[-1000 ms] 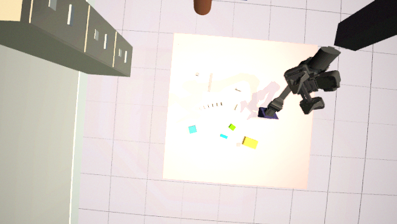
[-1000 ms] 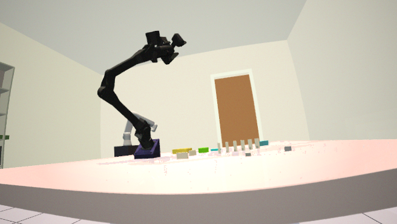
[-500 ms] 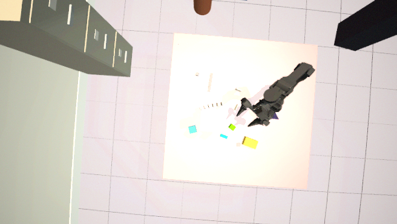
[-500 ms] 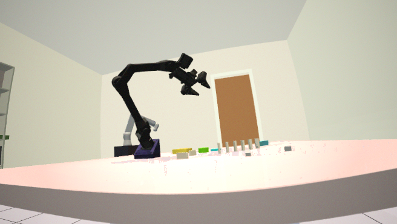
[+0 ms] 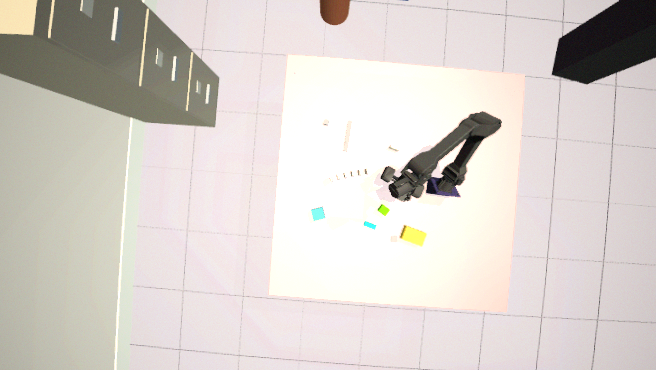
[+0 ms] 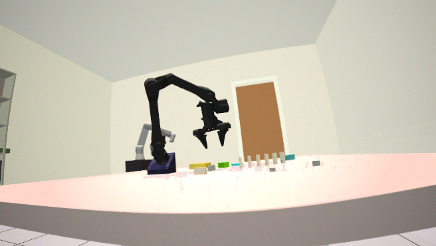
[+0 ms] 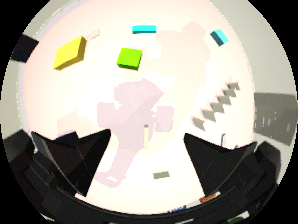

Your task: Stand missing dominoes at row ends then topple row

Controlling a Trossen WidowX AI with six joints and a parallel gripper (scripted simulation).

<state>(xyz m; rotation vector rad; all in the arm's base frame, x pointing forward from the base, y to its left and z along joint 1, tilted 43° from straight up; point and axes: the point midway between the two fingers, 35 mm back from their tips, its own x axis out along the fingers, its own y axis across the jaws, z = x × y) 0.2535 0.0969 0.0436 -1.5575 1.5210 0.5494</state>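
You are hovering the black two-fingered gripper (image 5: 402, 183) (image 6: 214, 146) (image 7: 148, 135), spread wide and empty, above a pale, slim, rectangular domino (image 6: 211, 167) (image 7: 146, 136) lying near the standing row (image 5: 352, 174) (image 6: 258, 160) (image 7: 218, 107); ideally, you are squaring the fingers before descending

pale, plain walls (image 6: 206, 73) meet a flat grey ceiling (image 6: 166, 30), and a brown door (image 6: 260, 121) stands shut in a white frame (image 6: 237, 121). large pinkish tiles cover the floor (image 5: 210, 260) (image 6: 20, 234). grey drawers (image 5: 100, 82) with pale handles line one side; open shelves (image 6: 9, 100) stand at the exterior view's left edge. bright light washes out the tabletop (image 5: 320, 270) (image 6: 186, 199).
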